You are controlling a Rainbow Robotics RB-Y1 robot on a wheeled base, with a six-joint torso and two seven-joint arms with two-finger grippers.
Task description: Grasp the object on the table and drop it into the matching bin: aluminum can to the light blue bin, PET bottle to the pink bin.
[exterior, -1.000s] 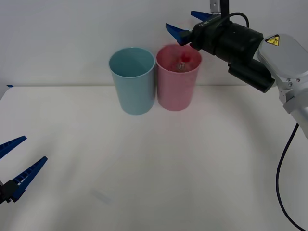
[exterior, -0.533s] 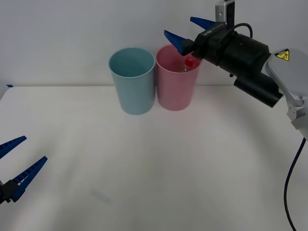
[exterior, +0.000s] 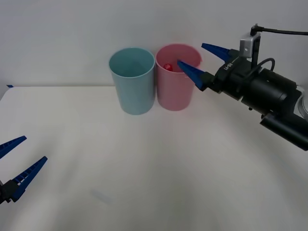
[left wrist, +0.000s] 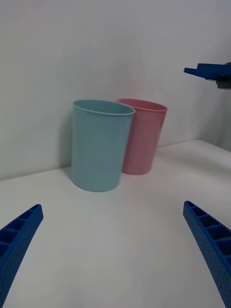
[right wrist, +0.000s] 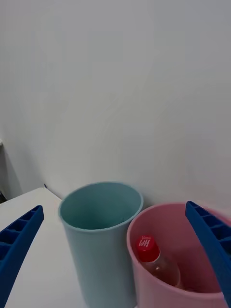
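The PET bottle [right wrist: 156, 262] lies inside the pink bin [exterior: 175, 89], its red cap [exterior: 167, 67] showing below the rim. Beside it on the left stands the light blue bin [exterior: 132, 82], with nothing visible inside. My right gripper [exterior: 204, 61] hangs open just right of the pink bin's rim, nothing between its fingers. In the right wrist view the pink bin [right wrist: 144, 284] and the light blue bin [right wrist: 98, 240] sit side by side. My left gripper [exterior: 13, 161] rests open at the table's near left edge.
The white table [exterior: 144, 168] stretches wide in front of the bins. A plain pale wall [exterior: 72, 29] rises right behind them. In the left wrist view the right gripper's fingers [left wrist: 209, 71] reach in from the side above the pink bin [left wrist: 142, 139].
My right gripper has pulled back to the right and lower, away from above the pink bin. The bottle has settled inside the bin, cap now toward the left. The left arm has stayed still.
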